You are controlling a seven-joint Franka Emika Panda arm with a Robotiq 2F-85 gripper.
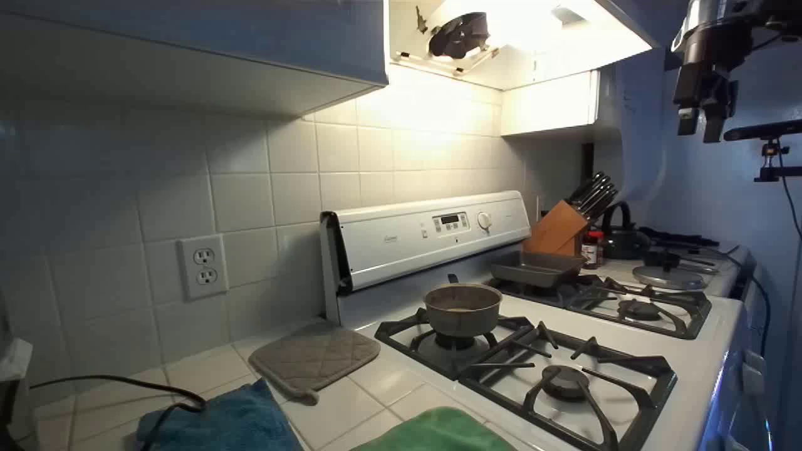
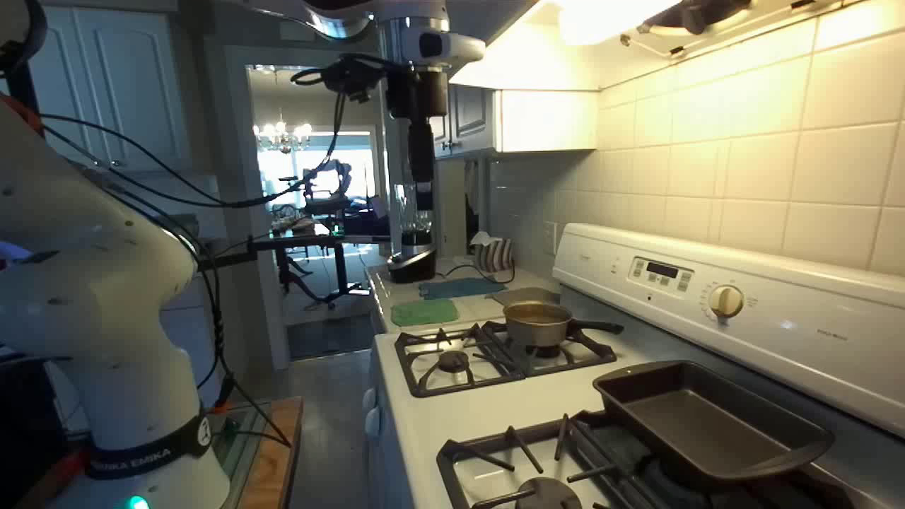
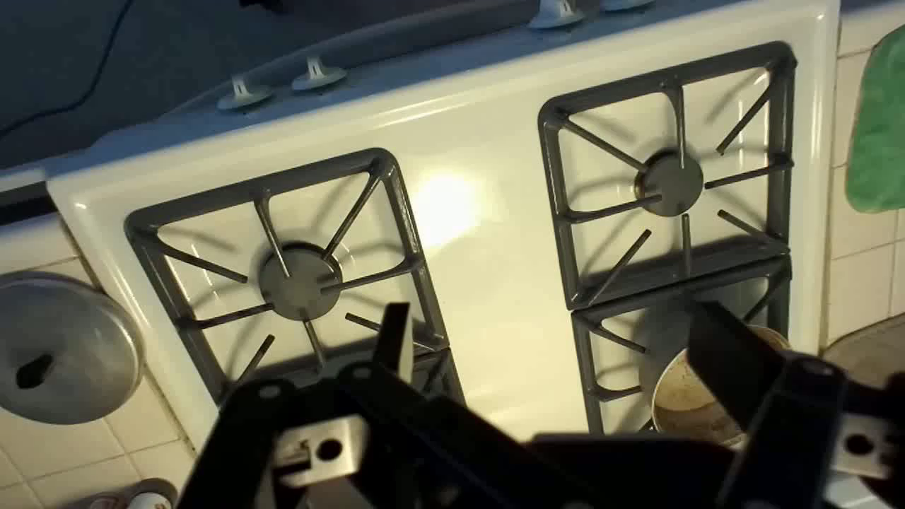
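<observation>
While jaws spread wide (empty), free air down to stove (image 3: 495, 283), saucepan (image 1: 463, 314) near its edge.

On the black band (image 2: 141, 458) round your robot arm (image 2: 141, 396), you read "NKA EMIKA", first letters out of sight. Stove panel (image 2: 778, 304) and jar label (image 1: 589, 254): print too small for you to read.

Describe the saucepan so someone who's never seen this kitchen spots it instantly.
Find the white gas stove, then follow its back edge, below the control panel. The small saucepan sits at the end nearest the quilted pot holder. Unlike the rectangular baking pan at the other end, it's round, with a long dark handle.
</observation>
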